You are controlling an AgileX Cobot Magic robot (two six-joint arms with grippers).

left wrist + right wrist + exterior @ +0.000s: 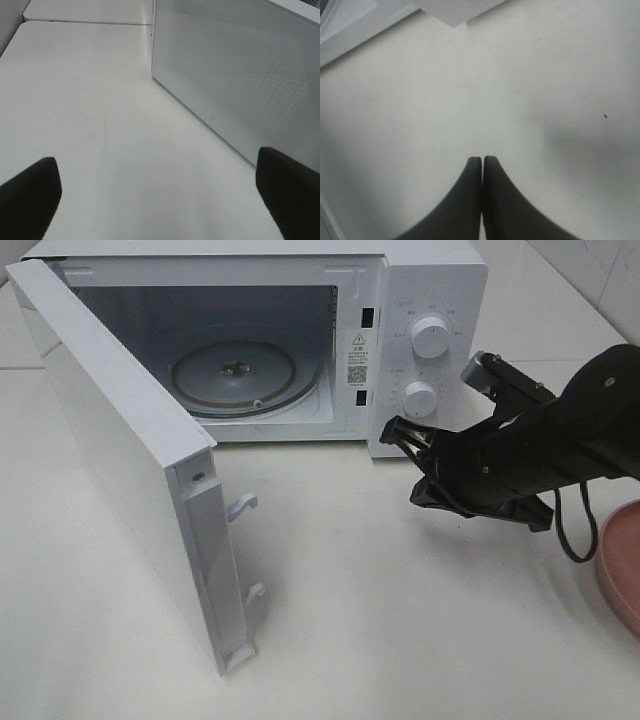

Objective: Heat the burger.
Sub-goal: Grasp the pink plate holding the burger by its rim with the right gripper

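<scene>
The burger is out of view in all three views. The white microwave (420, 300) stands at the back with its door (120, 460) swung wide open to the left. Its glass turntable (235, 375) is bare. My right gripper (405, 455) hovers above the table just in front of the microwave's knob panel. In the right wrist view its jaws are shut together and empty (482, 170). My left gripper (157, 200) is open and empty, low over the table beside the door's outer face (240, 75). It does not show in the exterior view.
The edge of a round pink plate (625, 560) shows at the far right, below my right arm. The open door juts forward over the left of the table. Two knobs (430, 337) sit on the microwave's front panel.
</scene>
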